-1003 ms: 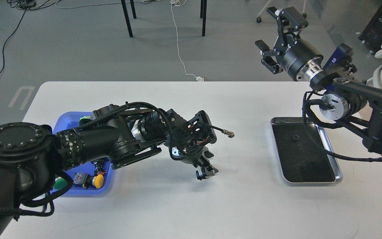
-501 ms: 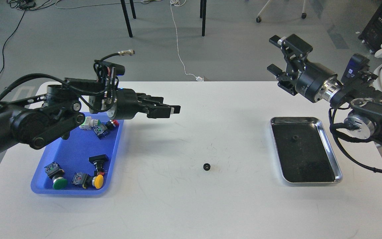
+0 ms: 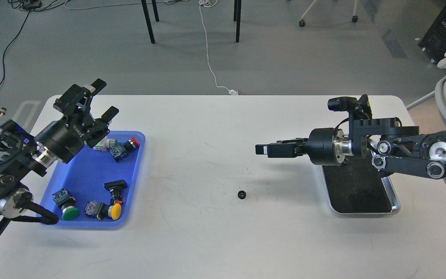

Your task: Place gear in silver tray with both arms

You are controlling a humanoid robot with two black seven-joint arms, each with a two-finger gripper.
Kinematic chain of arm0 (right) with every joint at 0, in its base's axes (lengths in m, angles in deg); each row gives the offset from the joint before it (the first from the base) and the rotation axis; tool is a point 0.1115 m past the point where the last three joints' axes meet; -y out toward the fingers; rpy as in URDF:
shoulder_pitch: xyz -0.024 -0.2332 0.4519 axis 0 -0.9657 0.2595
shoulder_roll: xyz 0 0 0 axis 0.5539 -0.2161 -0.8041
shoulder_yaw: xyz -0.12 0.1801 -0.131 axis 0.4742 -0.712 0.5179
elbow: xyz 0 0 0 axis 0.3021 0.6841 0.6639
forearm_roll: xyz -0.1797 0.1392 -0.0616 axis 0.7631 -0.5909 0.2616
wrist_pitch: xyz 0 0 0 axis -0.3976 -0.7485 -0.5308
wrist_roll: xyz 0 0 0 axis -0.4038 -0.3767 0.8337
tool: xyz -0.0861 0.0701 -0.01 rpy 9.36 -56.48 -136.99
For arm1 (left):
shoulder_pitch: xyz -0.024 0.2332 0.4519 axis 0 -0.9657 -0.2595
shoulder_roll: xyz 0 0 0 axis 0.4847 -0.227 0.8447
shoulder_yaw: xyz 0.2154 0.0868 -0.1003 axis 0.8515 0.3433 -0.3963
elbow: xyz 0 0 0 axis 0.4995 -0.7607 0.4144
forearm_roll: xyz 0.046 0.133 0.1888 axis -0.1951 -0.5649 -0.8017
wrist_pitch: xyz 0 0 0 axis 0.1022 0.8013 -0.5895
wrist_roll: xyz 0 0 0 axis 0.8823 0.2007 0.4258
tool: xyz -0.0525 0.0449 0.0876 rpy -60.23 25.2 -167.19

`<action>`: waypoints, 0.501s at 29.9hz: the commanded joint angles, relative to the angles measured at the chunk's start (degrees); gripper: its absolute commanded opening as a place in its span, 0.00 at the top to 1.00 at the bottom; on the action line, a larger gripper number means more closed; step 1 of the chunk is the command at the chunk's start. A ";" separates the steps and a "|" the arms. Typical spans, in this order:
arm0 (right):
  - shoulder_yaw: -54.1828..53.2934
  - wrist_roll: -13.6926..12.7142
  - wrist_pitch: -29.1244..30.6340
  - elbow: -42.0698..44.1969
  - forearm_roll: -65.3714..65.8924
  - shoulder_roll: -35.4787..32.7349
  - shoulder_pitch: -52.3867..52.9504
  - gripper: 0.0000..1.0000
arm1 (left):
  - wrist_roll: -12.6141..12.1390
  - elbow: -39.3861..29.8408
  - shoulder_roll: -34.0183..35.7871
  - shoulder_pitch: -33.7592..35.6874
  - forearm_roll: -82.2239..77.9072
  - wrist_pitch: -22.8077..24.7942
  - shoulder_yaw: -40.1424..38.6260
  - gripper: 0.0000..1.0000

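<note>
The small black gear (image 3: 241,194), left of the silver tray (image 3: 395,201), looks light, rigid and toothed, best pinched across its rim by the right gripper (image 3: 261,149), whose finger gap I cannot tell, while the left gripper (image 3: 105,99) hangs spread and empty.

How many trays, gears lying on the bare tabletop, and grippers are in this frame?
Trays: 2, the blue tray and the silver tray
Gears on the bare tabletop: 1, the gear
Grippers: 2, the left gripper and the right gripper
Total: 5
</note>
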 commanded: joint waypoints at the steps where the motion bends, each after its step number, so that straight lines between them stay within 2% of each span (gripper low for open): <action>1: 6.74 0.01 -0.21 2.72 5.33 7.80 4.45 0.01 | 0.01 0.10 -0.03 -0.27 0.03 0.05 -0.28 0.02; 4: 12.10 0.01 -0.39 4.56 10.17 13.96 7.26 0.01 | 0.01 -0.07 -0.12 -0.19 0.03 0.05 -0.36 0.02; 9: 15.45 0.01 -0.73 8.43 10.71 20.29 6.66 0.01 | 0.01 -0.77 -0.03 -0.27 0.03 -0.03 -0.45 0.02; 13: 16.07 0.01 -7.31 10.45 10.71 23.73 3.32 0.01 | 0.01 -0.77 -0.03 -0.62 0.03 -0.03 -0.80 0.02; 15: 16.94 0.01 -8.47 12.12 10.71 23.73 2.35 0.01 | 0.01 -0.77 -0.03 -1.07 0.03 -0.03 -1.42 0.02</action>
